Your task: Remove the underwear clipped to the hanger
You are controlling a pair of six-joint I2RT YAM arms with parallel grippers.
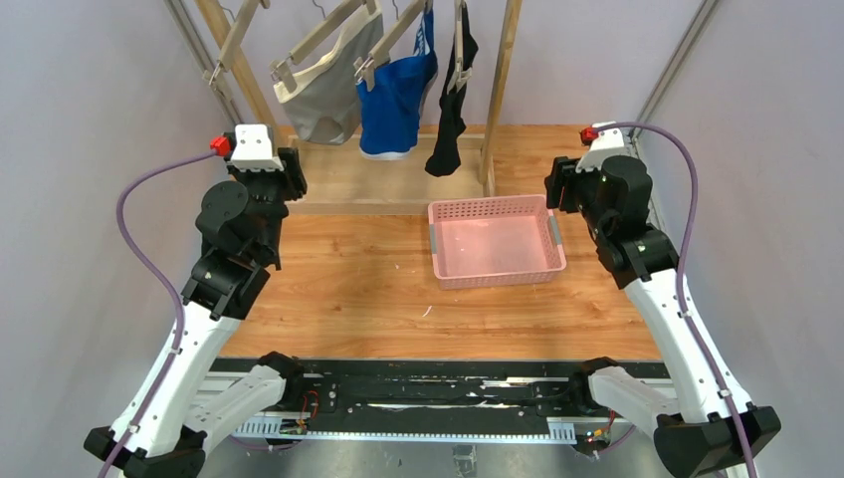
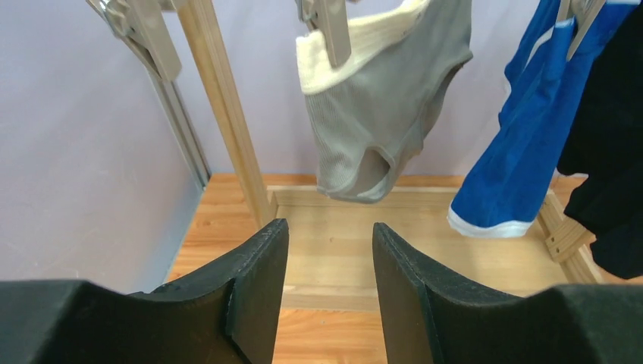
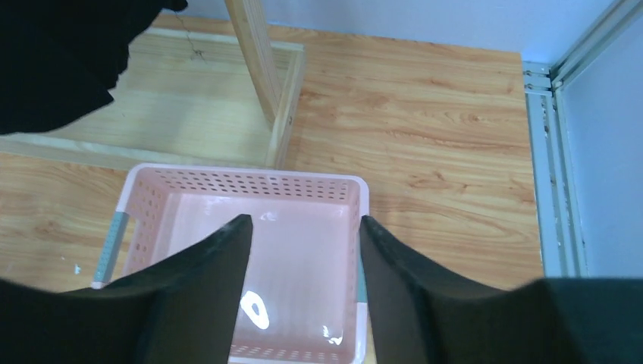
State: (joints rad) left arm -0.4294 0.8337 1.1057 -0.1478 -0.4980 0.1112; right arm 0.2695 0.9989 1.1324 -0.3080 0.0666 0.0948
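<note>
1. The three pieces of underwear hang in a row at the table's [image 1: 348, 289] 12 o'clock edge. They are clipped to wooden hangers [image 1: 318, 35] on a wooden rack [image 1: 498, 90]. The grey briefs [image 1: 318, 85] sit toward 9 o'clock, the blue briefs [image 1: 393, 100] in the middle and the black briefs [image 1: 450, 110] toward 3 o'clock.
2. Each piece hangs waistband up and crotch down, so its long axis runs vertically. The grey waistband slopes along its tilted hanger. The black pair is bunched into a narrow strip, and whether its lower end touches the rack's base I cannot tell.
3. The left gripper [image 2: 330, 231] has its fingers moderately spread with nothing between them. It points toward 12 o'clock, with the grey briefs above and beyond the fingertips, apart from them.
4. The right gripper [image 3: 303, 224] is also spread and empty. It is poised over the pink basket [image 1: 498, 278], which lies at 5 o'clock from the black briefs.
5. The left wrist view best shows the grey pair's cream ribbed waistband pinched by a clip [image 2: 330, 30], and the white trim on the blue pair's lower hem.
6. The right wrist view shows the basket's perforated walls, with the black briefs only a dark mass at its 10 o'clock corner. The top view alone shows all three pieces with both arms.
</note>
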